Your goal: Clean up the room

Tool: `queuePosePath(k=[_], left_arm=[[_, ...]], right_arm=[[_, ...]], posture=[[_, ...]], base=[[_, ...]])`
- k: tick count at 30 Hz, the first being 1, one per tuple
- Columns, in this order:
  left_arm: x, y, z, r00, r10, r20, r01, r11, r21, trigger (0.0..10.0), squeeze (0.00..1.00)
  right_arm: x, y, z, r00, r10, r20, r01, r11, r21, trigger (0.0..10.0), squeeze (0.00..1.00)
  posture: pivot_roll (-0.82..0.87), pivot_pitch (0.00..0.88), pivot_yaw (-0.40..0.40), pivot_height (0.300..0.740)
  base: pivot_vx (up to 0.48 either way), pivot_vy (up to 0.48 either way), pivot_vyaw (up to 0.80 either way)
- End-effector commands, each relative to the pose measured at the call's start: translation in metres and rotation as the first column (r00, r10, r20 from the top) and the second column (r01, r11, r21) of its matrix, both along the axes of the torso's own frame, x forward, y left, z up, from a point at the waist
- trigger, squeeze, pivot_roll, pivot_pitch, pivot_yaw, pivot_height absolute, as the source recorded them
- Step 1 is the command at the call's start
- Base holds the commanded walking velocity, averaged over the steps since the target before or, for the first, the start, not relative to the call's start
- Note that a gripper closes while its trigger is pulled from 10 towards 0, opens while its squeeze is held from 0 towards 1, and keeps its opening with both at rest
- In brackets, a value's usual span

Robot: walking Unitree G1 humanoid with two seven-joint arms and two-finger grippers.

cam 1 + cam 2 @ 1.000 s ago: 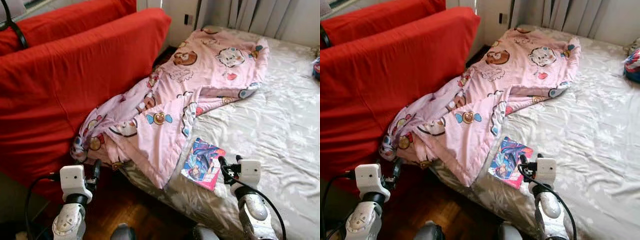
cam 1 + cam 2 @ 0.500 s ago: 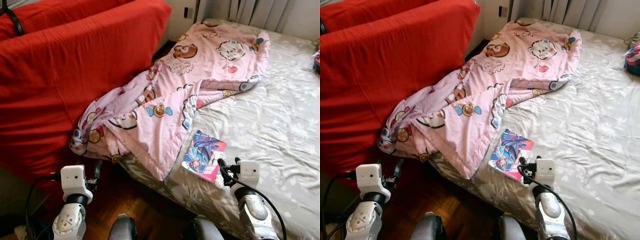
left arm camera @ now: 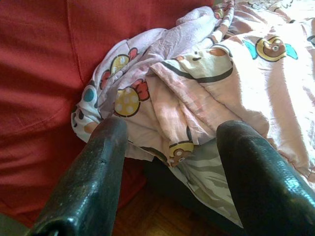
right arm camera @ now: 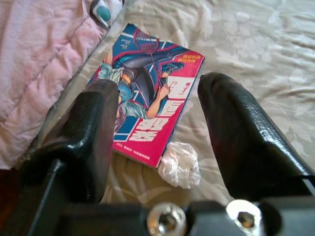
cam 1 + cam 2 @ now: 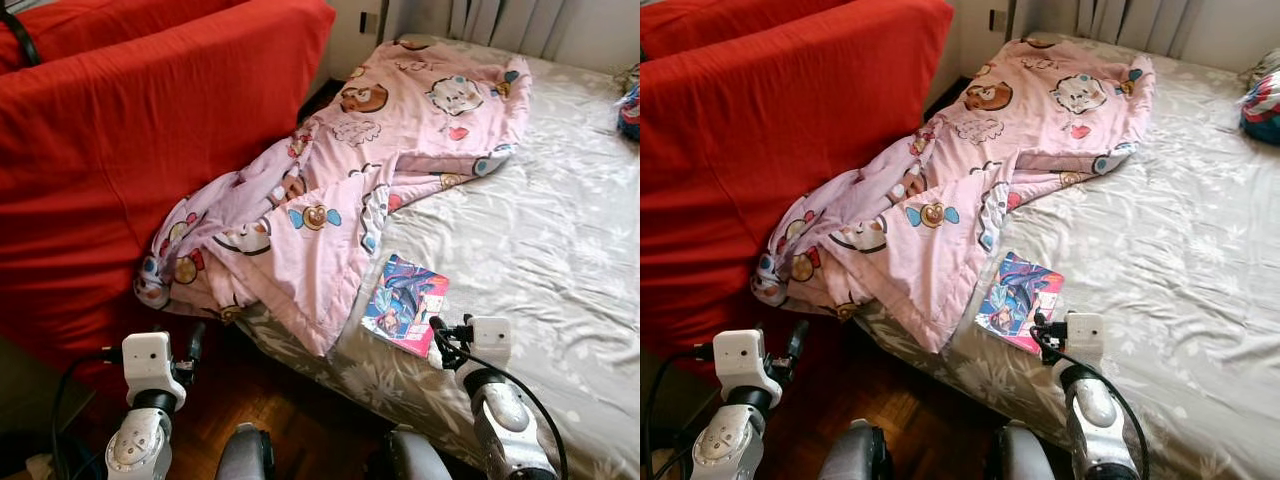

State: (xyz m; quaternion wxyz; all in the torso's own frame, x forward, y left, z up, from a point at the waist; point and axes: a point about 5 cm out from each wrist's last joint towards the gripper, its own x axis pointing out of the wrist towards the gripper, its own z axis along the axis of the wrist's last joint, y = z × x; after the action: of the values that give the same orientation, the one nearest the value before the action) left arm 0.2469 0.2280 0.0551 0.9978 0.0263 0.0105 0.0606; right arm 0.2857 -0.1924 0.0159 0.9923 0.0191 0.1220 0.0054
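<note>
We see a bed (image 5: 560, 230) with a grey flowered sheet, and on the left a red sofa (image 5: 120, 150). A pink blanket (image 5: 340, 190) lies from the far side of the bed down over its near left edge, against the sofa. A comic book (image 5: 405, 305) lies near the bed's near edge, a small crumpled white wrapper (image 4: 179, 164) beside it. Our right end effector (image 4: 157, 123) hovers near the book, fingers apart. Our left end effector (image 3: 170, 162), fingers apart, points at the hanging blanket.
</note>
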Motion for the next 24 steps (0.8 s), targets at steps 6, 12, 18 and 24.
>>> queuePosePath(k=[6,12,18,24], left_arm=[[-0.0034,0.0032,-0.0024,1.000,0.007,-0.020,-0.007,1.000,-0.006,10.0,0.00],[-0.0042,0.0029,-0.0036,1.000,0.003,-0.025,-0.003,1.000,-0.005,10.0,0.00],[-0.0041,0.0038,-0.0034,1.000,-0.001,-0.030,0.001,1.000,-0.004,10.0,0.00],[-0.0038,0.0043,-0.0029,0.999,-0.007,-0.032,0.007,1.000,0.003,10.0,0.00]], right_arm=[[0.0006,0.0026,-0.0023,1.000,-0.005,-0.010,0.005,1.000,0.014,10.0,0.00],[0.0015,0.0059,-0.0037,1.000,0.012,-0.025,-0.011,1.000,0.012,10.0,0.00],[0.0009,0.0022,-0.0062,0.999,-0.032,-0.042,0.034,0.999,0.038,10.0,0.00],[0.0008,0.0043,-0.0093,0.997,-0.029,-0.069,0.033,0.998,0.049,10.0,0.00]], posture=[[0.05,0.207,0.033,0.632],[0.05,0.206,0.036,0.632],[0.05,0.208,0.043,0.632],[0.06,0.211,0.047,0.632]], base=[[0.000,0.000,0.00],[0.000,0.000,0.00],[0.000,0.000,0.00],[0.178,0.000,0.00]])
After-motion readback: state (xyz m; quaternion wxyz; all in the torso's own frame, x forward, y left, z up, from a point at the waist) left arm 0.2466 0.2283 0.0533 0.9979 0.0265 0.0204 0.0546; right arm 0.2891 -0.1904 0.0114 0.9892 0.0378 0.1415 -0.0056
